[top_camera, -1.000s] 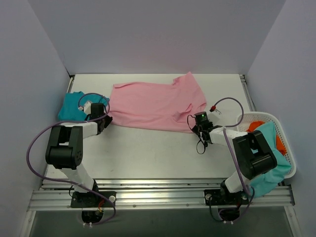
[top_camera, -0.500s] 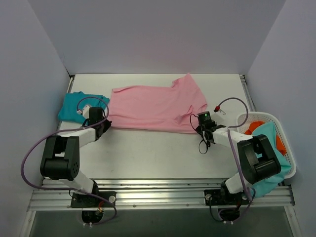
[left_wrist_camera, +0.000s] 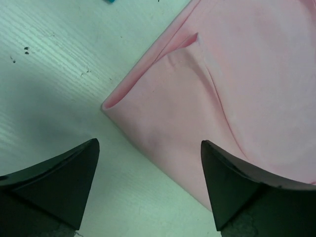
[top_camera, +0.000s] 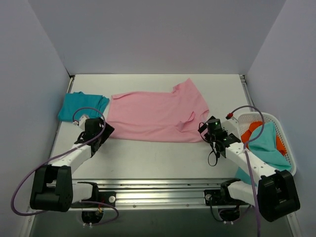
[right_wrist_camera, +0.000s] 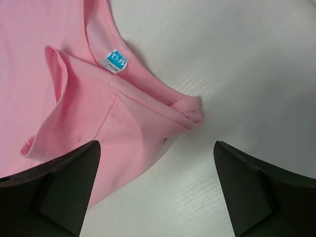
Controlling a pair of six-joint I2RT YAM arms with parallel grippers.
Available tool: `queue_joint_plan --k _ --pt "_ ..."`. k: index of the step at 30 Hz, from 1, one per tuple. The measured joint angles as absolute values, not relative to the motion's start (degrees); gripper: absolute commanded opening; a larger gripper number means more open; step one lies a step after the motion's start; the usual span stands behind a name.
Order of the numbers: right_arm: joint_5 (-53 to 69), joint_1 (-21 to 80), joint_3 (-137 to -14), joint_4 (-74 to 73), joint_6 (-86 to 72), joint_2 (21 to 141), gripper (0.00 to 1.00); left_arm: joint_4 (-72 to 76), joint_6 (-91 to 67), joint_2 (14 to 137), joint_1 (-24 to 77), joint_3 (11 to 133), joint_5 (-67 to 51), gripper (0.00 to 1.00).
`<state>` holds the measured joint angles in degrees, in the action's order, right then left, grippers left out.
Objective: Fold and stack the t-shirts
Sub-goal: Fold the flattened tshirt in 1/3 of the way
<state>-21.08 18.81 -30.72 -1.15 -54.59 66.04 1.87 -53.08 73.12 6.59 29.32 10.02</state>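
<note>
Pink t-shirt (top_camera: pixel 153 116) is lying folded over across the middle of the counter (top_camera: pixel 148 158), with its near-left corner doubled and its collar curling at the right end. The fine print on the small blue label (right_wrist_camera: pixel 116 60) there is too blurred to read. The left end effector (left_wrist_camera: pixel 148 187) is hovering over that corner, fingers spread wide and gripping nothing. The right end effector (right_wrist_camera: pixel 155 190) is doing likewise by the collar, its finger bases cut off by the frame. A teal t-shirt (top_camera: pixel 81 105) is sitting folded just beside the pink one. In the basket (top_camera: pixel 291 153), turquoise cloth (top_camera: pixel 269 143) is covering most of an orange item (top_camera: pixel 254 127)
</note>
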Motion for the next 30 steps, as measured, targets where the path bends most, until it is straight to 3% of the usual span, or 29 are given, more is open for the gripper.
queue_joint_plan --k 6,10,24,30 --pt "-23.38 19.2 -33.28 -8.56 -54.57 56.6 0.95 -4.16 -53.41 64.03 6.61 29.3 10.02 0.97" --pt "-23.62 19.2 -40.82 -6.59 -50.41 60.42 0.98 -4.73 -53.17 63.75 6.59 33.08 10.26 0.95" --pt "-6.94 11.27 -98.37 5.63 -29.71 122.3 1.0 9.3 -47.33 94.52 1.26 58.7 6.22 0.97" --pt "-2.68 6.74 -110.76 5.45 -25.76 137.23 1.0 12.75 -45.82 99.7 -0.67 60.4 2.26 0.98"
